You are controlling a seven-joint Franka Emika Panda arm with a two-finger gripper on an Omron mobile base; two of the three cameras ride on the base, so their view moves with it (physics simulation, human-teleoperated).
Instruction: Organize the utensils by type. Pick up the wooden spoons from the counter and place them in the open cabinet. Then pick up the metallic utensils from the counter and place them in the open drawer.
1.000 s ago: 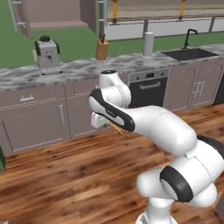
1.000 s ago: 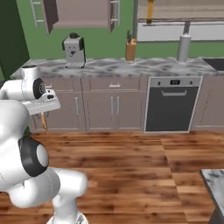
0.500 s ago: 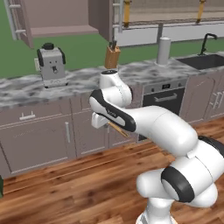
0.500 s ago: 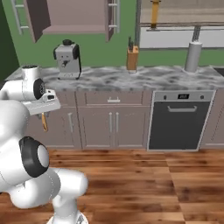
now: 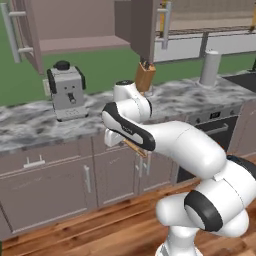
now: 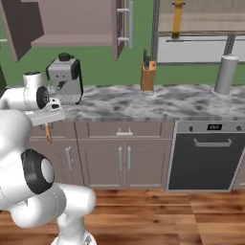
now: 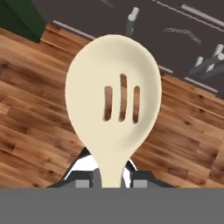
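Note:
My gripper [image 7: 113, 181] is shut on the handle of a pale wooden slotted spoon [image 7: 113, 100], whose bowl points up the picture over the wood floor in the hand view. From the left base camera the gripper [image 5: 118, 139] hangs in front of the counter [image 5: 30, 125], with the spoon [image 5: 134, 148] sticking out below it. The right base view has the gripper [image 6: 48, 117] at the left and the spoon [image 6: 48, 133] hanging beneath. The open cabinet [image 5: 80, 30] [image 6: 72, 24] is on the wall above the counter [image 6: 158, 103]. The open drawer and the metallic utensils are out of view.
A grey coffee machine [image 5: 66, 92] [image 6: 65, 79], a knife block [image 5: 144, 77] [image 6: 148, 76] and a grey cylinder [image 5: 210, 67] [image 6: 225, 74] stand on the counter. A black oven front [image 6: 208, 155] sits to the right. The cabinet's open door [image 5: 142, 27] juts out overhead.
Both base views have shifted and the counter looms larger, so the base has driven closer. The spoon stays in the gripper.

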